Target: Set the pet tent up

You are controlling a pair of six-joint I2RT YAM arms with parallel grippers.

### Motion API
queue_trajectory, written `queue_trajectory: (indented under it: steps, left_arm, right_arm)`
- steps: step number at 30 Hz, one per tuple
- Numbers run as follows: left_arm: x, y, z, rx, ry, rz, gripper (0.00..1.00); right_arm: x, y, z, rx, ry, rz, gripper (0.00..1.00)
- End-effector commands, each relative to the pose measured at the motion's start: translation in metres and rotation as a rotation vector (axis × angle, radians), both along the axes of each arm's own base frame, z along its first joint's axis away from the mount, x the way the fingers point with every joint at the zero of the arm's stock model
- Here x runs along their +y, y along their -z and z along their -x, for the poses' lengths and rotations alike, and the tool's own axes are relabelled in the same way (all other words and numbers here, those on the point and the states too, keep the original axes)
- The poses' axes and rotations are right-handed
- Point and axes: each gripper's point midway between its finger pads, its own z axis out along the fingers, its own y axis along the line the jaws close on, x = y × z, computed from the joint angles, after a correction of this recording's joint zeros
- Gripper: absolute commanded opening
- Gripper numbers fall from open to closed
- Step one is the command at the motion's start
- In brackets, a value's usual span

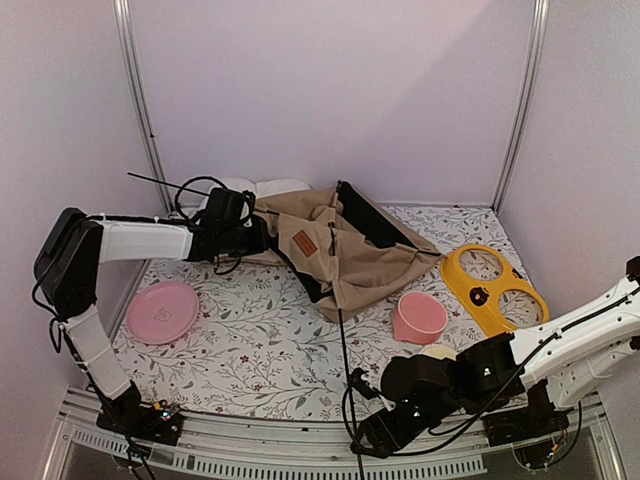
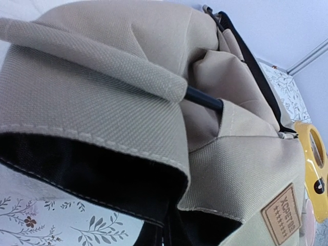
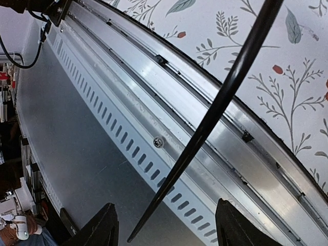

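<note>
Fabric hides fingertips
The left gripper (image 1: 256, 232) has its tips buried under the pet tent (image 1: 352, 252); the black pole (image 3: 215, 110) is cut off by the right wrist view's top edge; the cushion (image 1: 272, 187) sits mostly hidden behind.

Bright, even, soft light, faint shadows; mild sheen on the metal rail (image 3: 205, 128).

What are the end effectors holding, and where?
Left end effector: the pet tent, by its left fabric edge. Right end effector: nothing; the black pole passes between its open fingers.

The pet tent (image 2: 92, 102) is matt woven cloth; its pole (image 3: 225, 97) glossy black.
</note>
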Motion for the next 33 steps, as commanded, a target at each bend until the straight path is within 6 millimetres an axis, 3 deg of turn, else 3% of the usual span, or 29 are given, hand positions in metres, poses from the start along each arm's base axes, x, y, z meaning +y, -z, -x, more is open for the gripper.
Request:
queue_trajectory:
  steps: [1, 6, 13, 21, 26, 30, 33]
  left_arm:
    - [0.000, -0.006, -0.012, -0.030, 0.001, -0.005, 0.00]
    - [-0.002, -0.007, -0.012, -0.034, 0.007, 0.002, 0.00]
    - [-0.002, -0.008, -0.013, -0.036, 0.008, 0.003, 0.00]
    - [-0.003, -0.010, -0.017, -0.041, 0.008, 0.005, 0.00]
    - [-0.004, -0.011, -0.018, -0.044, 0.008, 0.003, 0.00]
    - [-0.004, -0.014, -0.017, -0.048, 0.015, 0.002, 0.00]
    - [-0.005, -0.017, -0.014, -0.057, 0.032, 0.006, 0.03]
  right_arm:
    - [0.002, 0.011, 0.022, 0.047, -0.005, 0.013, 0.65]
    - [0.003, 0.020, 0.041, 0.071, -0.022, 0.046, 0.57]
    - [0.015, 0.030, 0.049, 0.108, -0.027, 0.037, 0.49]
    - [0.015, 0.036, 0.060, 0.159, -0.040, 0.026, 0.41]
    - [0.016, 0.027, 0.059, 0.150, -0.047, 0.003, 0.23]
    - [0.017, 0.012, 0.048, 0.110, -0.035, -0.035, 0.00]
    - [0.020, -0.003, 0.036, 0.076, -0.027, -0.081, 0.00]
